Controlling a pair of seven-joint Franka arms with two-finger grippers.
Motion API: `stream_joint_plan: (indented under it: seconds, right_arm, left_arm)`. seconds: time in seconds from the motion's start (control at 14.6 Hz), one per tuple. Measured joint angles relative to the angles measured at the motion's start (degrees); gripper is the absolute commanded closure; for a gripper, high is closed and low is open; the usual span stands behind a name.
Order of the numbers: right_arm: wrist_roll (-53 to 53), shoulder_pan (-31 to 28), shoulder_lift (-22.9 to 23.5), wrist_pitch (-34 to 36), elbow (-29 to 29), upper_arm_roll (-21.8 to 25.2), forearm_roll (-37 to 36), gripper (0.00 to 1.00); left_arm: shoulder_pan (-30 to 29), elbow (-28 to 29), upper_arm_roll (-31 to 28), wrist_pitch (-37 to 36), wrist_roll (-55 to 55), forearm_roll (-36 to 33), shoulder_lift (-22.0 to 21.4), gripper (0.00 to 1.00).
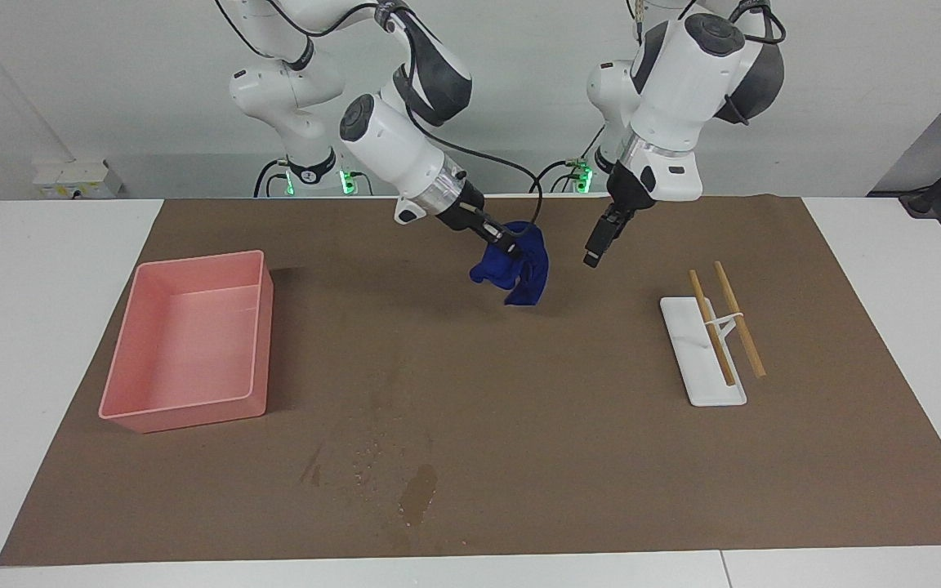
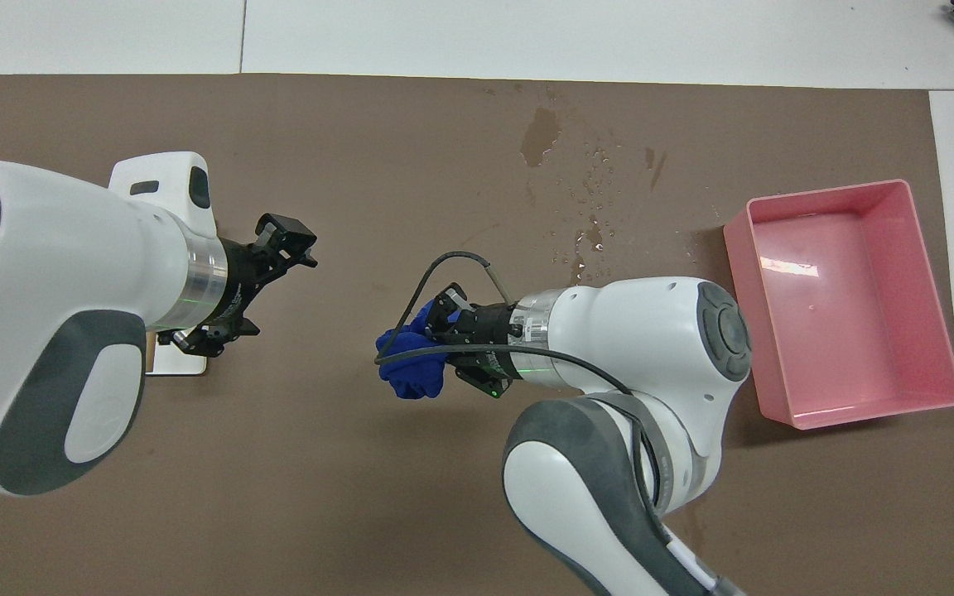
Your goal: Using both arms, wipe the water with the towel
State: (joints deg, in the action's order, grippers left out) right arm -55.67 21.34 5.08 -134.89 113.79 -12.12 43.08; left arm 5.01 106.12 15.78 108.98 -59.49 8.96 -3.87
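The right gripper (image 1: 507, 245), clamped on the towel (image 1: 519, 269), held it aloft mid-frame; the left gripper (image 1: 597, 245) hung empty, jaws apart. The water (image 1: 405, 482) at bottom centre lay unwiped.

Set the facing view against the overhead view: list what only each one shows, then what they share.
Only the facing view: both arms' bases, the whole white tray with its two wooden sticks, and the towel hanging clear above the mat.

Only the overhead view: the left arm covers most of that tray; the sticks are hidden.

Both: the right claw shut on the blue towel, the left claw open and empty, the pink bin, and the water unwiped.
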Motion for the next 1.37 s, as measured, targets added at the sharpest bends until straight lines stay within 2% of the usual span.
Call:
stream_joint_plan:
  seconds: [0.21,0.41,0.55,0.69,0.89,1.17,1.37]
  right_arm:
    - [12.4,-4.9,0.0,3.8,0.0,0.1,-6.7,1.0]
    - [26.2,-9.0,0.1,4.8,0.0,0.2,-12.9,1.0]
    - [34.9,-11.0,0.9,5.0,0.3,0.3,-18.9,1.0]
    - [40.7,-12.0,2.6,5.0,0.5,0.3,-23.4,1.0]
    - [46.1,-12.2,5.4,3.0,1.5,0.4,-29.1,1.0]
    - [49.6,-12.5,9.2,-6.6,6.3,0.4,-32.3,1.0]
    - [52.1,-14.0,12.0,-11.3,6.4,0.3,-34.8,1.0]
  left_arm:
    - [-3.2,0.0,-0.1,-1.0,19.5,0.0,-0.1,0.0]
    - [-5.4,0.0,-0.2,-1.1,41.8,-0.5,-0.1,0.0]
    - [-7.0,0.0,-0.3,-1.6,52.4,-2.4,-0.1,0.0]
    - [-7.8,-0.2,-0.4,-1.6,56.5,-5.5,-0.1,0.0]
    - [-8.6,-0.9,-0.4,-1.6,59.0,-6.6,-0.2,0.0]
    - [-9.1,-1.0,-0.3,-1.6,60.3,-6.6,-0.2,0.0]
    - [-9.2,-3.3,-0.4,-3.6,60.4,-6.6,0.1,0.0]
